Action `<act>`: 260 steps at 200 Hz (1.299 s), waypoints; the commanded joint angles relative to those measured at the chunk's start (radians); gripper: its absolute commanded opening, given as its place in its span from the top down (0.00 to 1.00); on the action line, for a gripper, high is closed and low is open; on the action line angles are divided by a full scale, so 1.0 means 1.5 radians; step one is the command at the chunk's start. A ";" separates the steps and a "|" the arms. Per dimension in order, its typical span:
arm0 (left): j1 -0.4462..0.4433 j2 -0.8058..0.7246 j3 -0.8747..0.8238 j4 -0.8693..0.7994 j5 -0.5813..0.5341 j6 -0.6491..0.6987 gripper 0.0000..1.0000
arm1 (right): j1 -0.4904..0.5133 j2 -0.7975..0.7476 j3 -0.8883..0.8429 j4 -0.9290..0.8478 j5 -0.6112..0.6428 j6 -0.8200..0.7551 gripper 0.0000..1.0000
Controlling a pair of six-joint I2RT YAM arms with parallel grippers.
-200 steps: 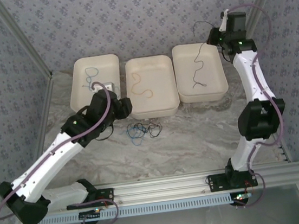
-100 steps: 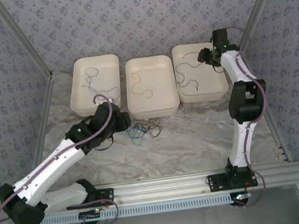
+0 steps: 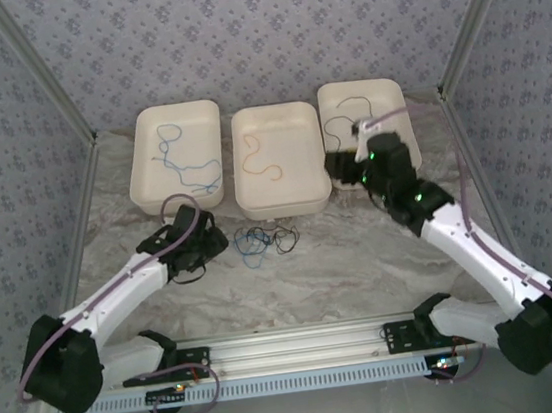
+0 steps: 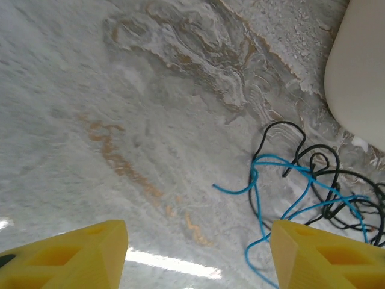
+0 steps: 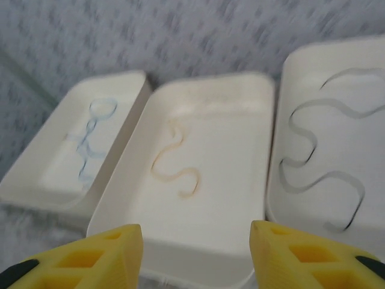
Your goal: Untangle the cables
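A tangle [image 3: 263, 238] of thin cords lies on the table [image 3: 363, 256], just near of the middle tray [image 3: 237, 121]. Three cords are already laid out apart: a blue cord [image 3: 177, 158] in the left tray [image 3: 144, 117], a tan cord [image 3: 261, 163] in the middle one, and a black cord [image 5: 328, 174] in the right tray [image 3: 399, 91].

The cords look feather-light and quite limp, so I'd expect one to trail and drag its neighbours rather than lift clean. They also look thin enough to slip out of a loose pinch. In the knot, a blue strand [image 4: 271, 180] loops over and through a black strand [image 4: 283, 129]. The blue loose end pokes out on the left, free of the black, and seems the likeliest place to take hold.

The left gripper [image 4: 198, 247] hangs low over the table just left of the tangle. Its yellow fingers [image 4: 72, 253] are spread wide with only bare marble and a bit of blue strand between them, and it grips nothing. The right gripper [image 5: 195, 241] is over the near edge of the right tray, facing the trays, jaws parted and empty.
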 commanded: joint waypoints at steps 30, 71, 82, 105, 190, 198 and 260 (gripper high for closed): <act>-0.011 0.065 -0.080 0.268 0.072 -0.177 0.35 | 0.184 -0.004 -0.178 0.106 0.056 0.085 0.48; -0.010 0.117 -0.079 0.301 0.010 -0.166 0.51 | 0.268 0.115 -0.175 0.126 0.063 0.125 0.48; -0.010 0.129 -0.077 0.314 0.009 -0.163 0.62 | 0.291 0.156 -0.164 0.122 0.087 0.117 0.47; -0.011 0.145 -0.070 0.321 0.002 -0.158 0.82 | 0.318 0.256 -0.129 0.094 0.120 0.102 0.48; -0.023 0.095 -0.076 0.279 -0.031 -0.134 1.00 | 0.312 0.384 -0.062 0.142 0.118 0.098 0.49; -0.023 0.089 -0.078 0.276 -0.033 -0.132 1.00 | 0.303 0.394 -0.055 0.139 0.117 0.108 0.50; -0.023 0.018 -0.078 0.221 -0.058 -0.115 1.00 | 0.290 0.429 -0.031 0.124 0.141 0.124 0.97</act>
